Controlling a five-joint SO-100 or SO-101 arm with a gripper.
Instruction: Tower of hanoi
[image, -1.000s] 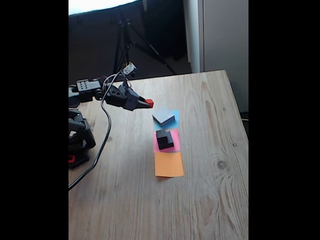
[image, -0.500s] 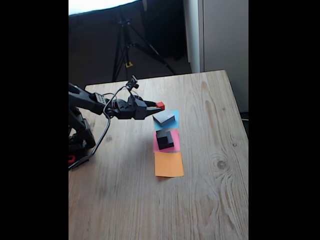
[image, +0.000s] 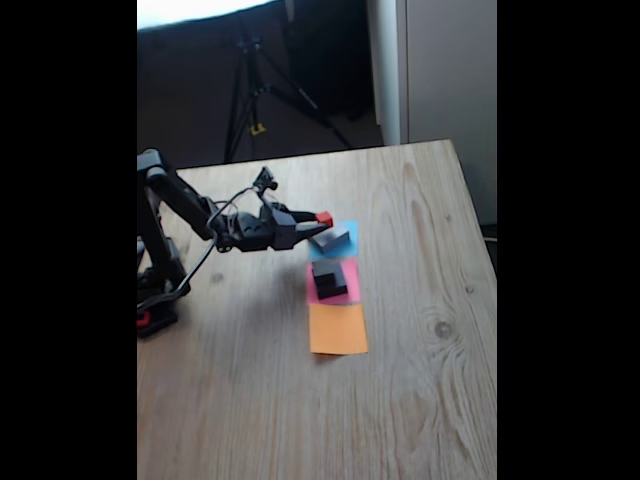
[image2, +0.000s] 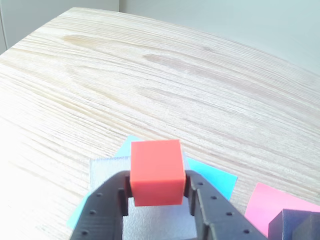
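Gripper (image2: 156, 192) clamping red cube (image2: 155, 171), grey block (image: 334, 240) beneath, black cubes (image: 329, 279) beside

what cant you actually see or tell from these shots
- Grey block, wrist view: mostly behind the red cube and the end effector.
- Black block, wrist view: cut off by the bottom right corner.
- Gap between cube and grey block, fixed view: too small and blurred to tell.

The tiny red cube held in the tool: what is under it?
Under the tiny red cube lies the large flat grey block on the blue paper square. The cube and the black tool cover the block's middle. Whether cube and block touch cannot be told.
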